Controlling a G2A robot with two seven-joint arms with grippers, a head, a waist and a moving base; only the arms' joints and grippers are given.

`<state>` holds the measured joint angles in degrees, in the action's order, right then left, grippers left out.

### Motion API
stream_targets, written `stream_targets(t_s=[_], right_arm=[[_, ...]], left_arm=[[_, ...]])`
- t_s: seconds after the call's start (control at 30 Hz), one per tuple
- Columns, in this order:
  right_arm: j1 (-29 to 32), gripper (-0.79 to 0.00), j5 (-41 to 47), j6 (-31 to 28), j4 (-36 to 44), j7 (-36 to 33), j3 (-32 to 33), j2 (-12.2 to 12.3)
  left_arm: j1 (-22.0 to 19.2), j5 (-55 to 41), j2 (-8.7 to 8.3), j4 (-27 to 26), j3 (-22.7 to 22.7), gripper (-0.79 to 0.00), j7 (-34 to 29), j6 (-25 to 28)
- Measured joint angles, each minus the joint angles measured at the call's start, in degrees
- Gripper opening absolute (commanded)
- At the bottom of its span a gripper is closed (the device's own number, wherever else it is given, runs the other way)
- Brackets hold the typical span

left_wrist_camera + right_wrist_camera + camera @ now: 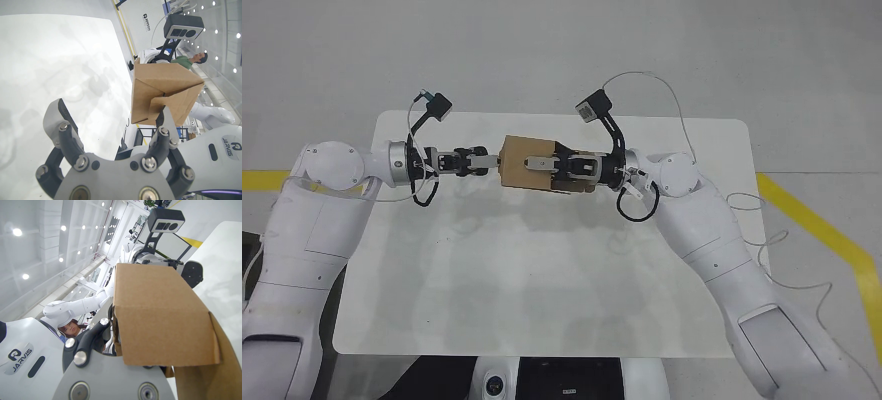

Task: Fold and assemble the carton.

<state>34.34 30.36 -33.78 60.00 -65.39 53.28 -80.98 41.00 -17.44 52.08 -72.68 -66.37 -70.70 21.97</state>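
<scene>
A brown carton (527, 164) is held in the air over the far middle of the white table (542, 290). My right gripper (545, 163) is shut on it from its open end, with one silver finger lying along the top panel. In the right wrist view the carton (160, 317) hides the fingers, and a loose flap (206, 380) hangs at the near end. My left gripper (486, 161) stands open at the carton's other end, one fingertip right up against it. In the left wrist view the gripper (111, 111) faces the folded end flaps of the carton (160, 91).
Both wrist camera mounts (434, 103) (592, 106) stick up behind the arms. The near half of the table lies bare below the carton. Yellow floor tape (817, 225) runs past the table's right side.
</scene>
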Motion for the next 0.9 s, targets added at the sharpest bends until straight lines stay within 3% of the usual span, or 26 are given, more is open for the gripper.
stream_targets(t_s=[0.9], right_arm=[[-1.07,-0.785,4.48,-0.86,-2.11,-2.8,-1.21,-1.47]], left_arm=[[-1.91,-7.21,1.23,1.75,2.88,0.0,-3.75,0.85]])
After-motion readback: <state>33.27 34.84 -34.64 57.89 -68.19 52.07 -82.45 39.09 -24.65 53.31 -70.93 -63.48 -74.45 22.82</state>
